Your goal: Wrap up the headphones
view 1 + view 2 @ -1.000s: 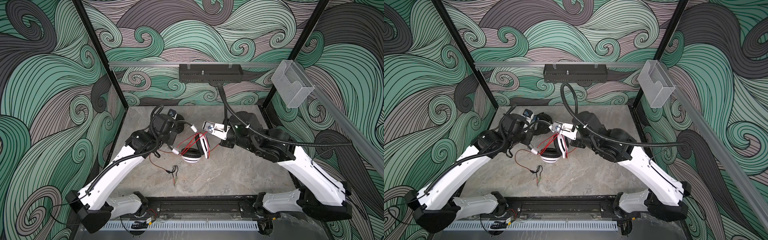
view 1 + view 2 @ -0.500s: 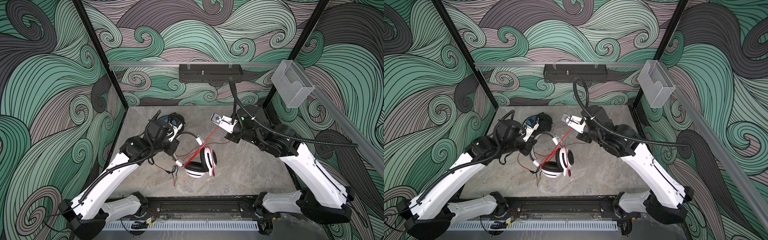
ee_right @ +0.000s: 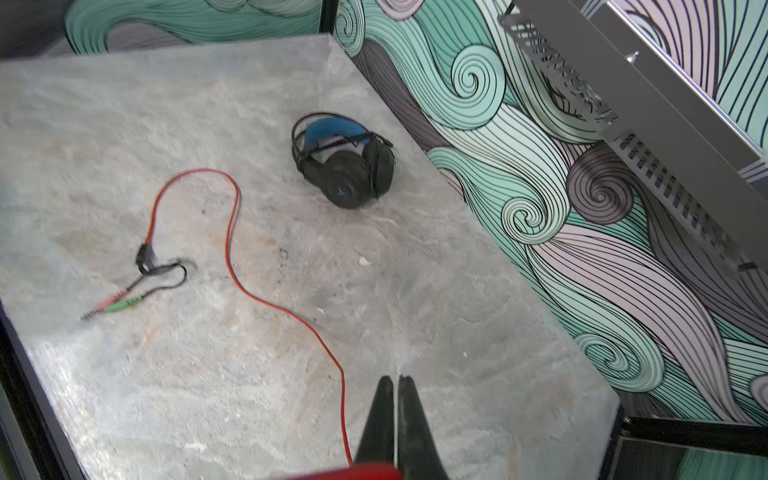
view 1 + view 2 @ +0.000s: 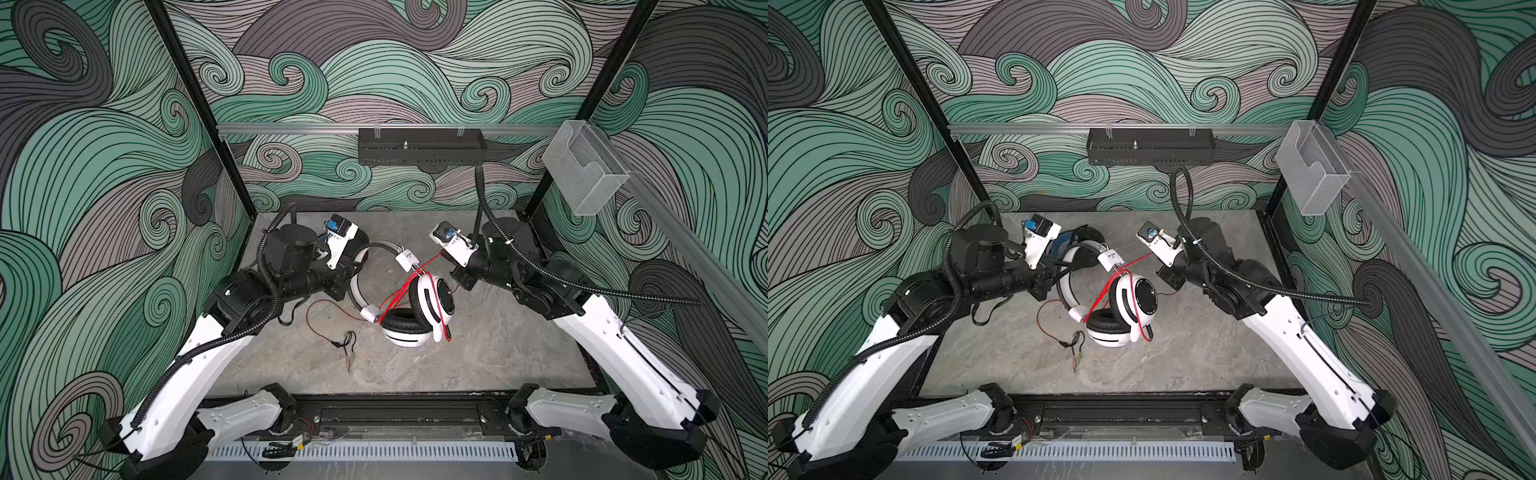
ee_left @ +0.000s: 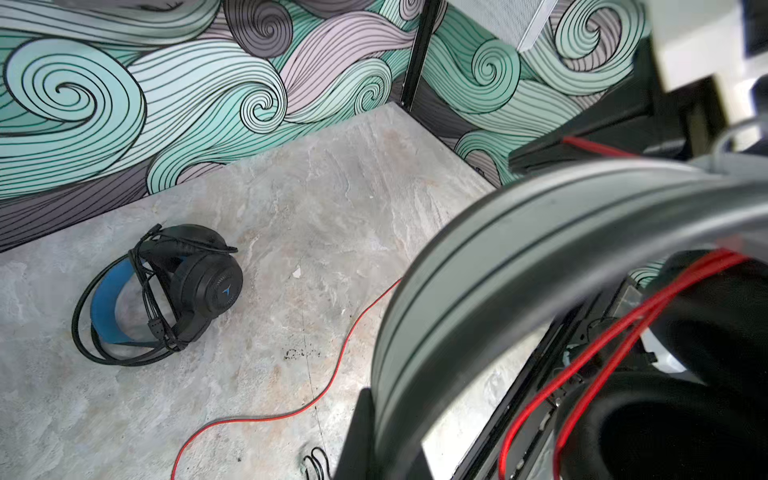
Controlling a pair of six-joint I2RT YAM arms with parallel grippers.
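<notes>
The white headphones [image 4: 419,311] with black cushions hang in the air over mid-table. Their headband [image 5: 519,257] arches toward my left gripper [image 4: 352,272], which is shut on it; one dark finger [image 5: 360,419] shows beside the band. Loops of red cable [image 4: 401,291] cross the ear cups, and one strand runs taut up to my right gripper [image 4: 444,257]. That gripper [image 3: 398,380] has its jaws pressed together, with the red cable [image 3: 340,399] caught at their base. The cable's loose end lies on the table, ending in plugs [image 4: 347,347]. The black headphones [image 3: 345,162] with blue lining [image 4: 1065,241] lie at the back left, cable bundled around them.
Patterned walls close in the grey table [image 4: 498,340] on three sides. A black rail [image 4: 395,411] with both arm bases runs along the front edge. A black tray [image 4: 419,146] and a clear box [image 4: 586,174] hang on the walls above.
The white headphones have shifted right and turned. My right gripper has drawn back to the right, stretching the red cable out from the ear cup. The left gripper has kept hold of the headband.
</notes>
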